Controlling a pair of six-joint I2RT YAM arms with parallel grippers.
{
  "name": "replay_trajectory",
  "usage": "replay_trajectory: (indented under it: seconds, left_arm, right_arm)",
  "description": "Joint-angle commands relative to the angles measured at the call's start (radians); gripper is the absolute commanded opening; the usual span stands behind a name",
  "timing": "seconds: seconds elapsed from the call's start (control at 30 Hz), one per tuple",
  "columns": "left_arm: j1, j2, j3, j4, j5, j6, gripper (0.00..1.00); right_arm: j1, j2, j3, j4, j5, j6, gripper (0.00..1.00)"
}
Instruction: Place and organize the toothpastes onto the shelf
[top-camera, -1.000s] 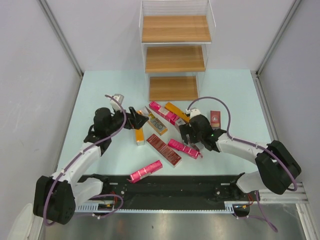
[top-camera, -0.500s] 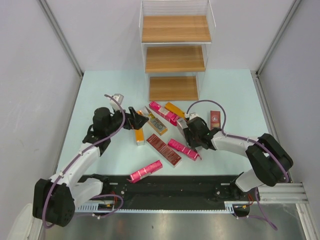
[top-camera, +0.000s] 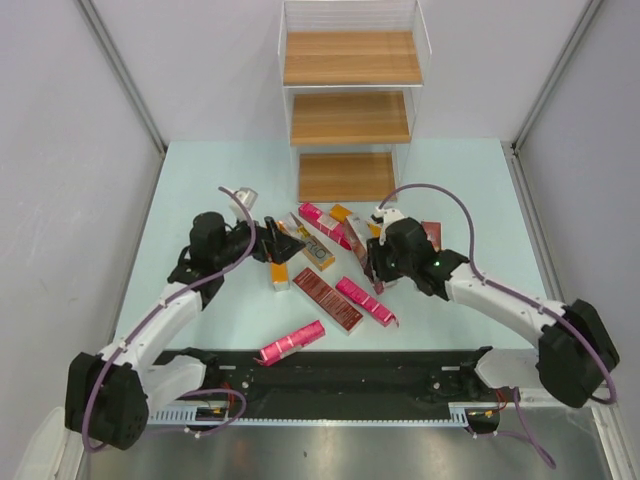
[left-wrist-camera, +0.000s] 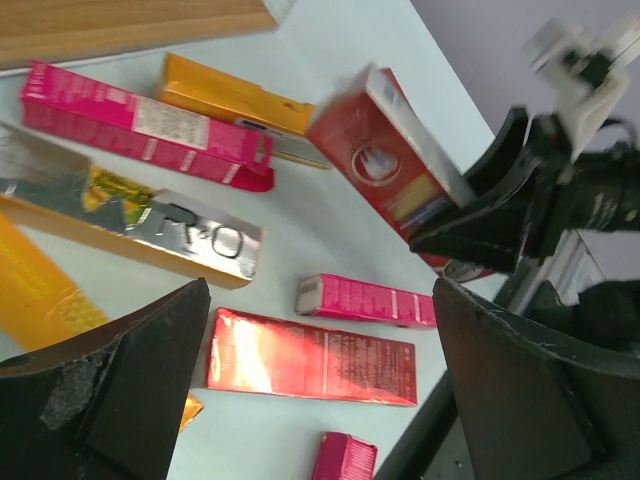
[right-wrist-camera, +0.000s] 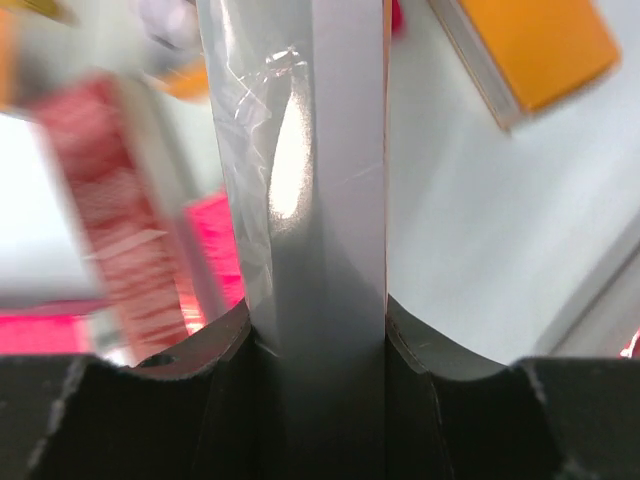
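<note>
The shelf (top-camera: 348, 117) stands at the table's far side, its three wooden boards bare; its lowest board (left-wrist-camera: 120, 20) shows in the left wrist view. Several toothpastes lie in front of it. My right gripper (top-camera: 371, 262) (right-wrist-camera: 318, 330) is shut on a dark red toothpaste (top-camera: 358, 250) (left-wrist-camera: 385, 165) (right-wrist-camera: 320, 180), tilted up off the table. My left gripper (top-camera: 285, 240) (left-wrist-camera: 322, 290) hangs open over a flat dark red carton (top-camera: 327, 299) (left-wrist-camera: 310, 357) and a pink one (top-camera: 365, 300) (left-wrist-camera: 365, 300), holding nothing.
Also loose on the table: a silver-and-gold carton (top-camera: 310, 245) (left-wrist-camera: 150, 225), an orange one (top-camera: 279, 270), a pink one (top-camera: 328, 225) (left-wrist-camera: 140, 125), another orange one (top-camera: 350, 215) (left-wrist-camera: 235, 100), a dark red one (top-camera: 432, 232) and a pink one near the front rail (top-camera: 291, 342).
My right gripper has closed on the dark red toothpaste and raised it off the table, swinging slightly toward the shelf. The left gripper stays open and has barely shifted.
</note>
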Motion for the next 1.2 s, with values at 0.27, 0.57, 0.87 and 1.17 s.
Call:
replay_trajectory:
  seconds: [0.27,0.57,0.87,1.17]
  left_arm:
    - [-0.152,0.234,0.047,0.509,0.345,-0.164,1.0]
    - [-0.204,0.311,-0.005,0.999,0.428,-0.369,1.0]
    - [-0.207,0.558,0.029,1.605,0.455,-0.777,0.51]
    - [-0.213,0.57,0.063,1.603,0.454,-0.802,0.19]
  right_arm:
    - [-0.02,-0.239,0.091,0.239,-0.555,0.127,0.34]
    - [-0.017,-0.247,0.091,0.262,-0.617,0.179,0.34]
    - [0.034,-0.227,0.091,0.314,-0.611,0.214,0.34]
    - [0.043,-0.239,0.091,0.267,-0.591,0.188,0.55]
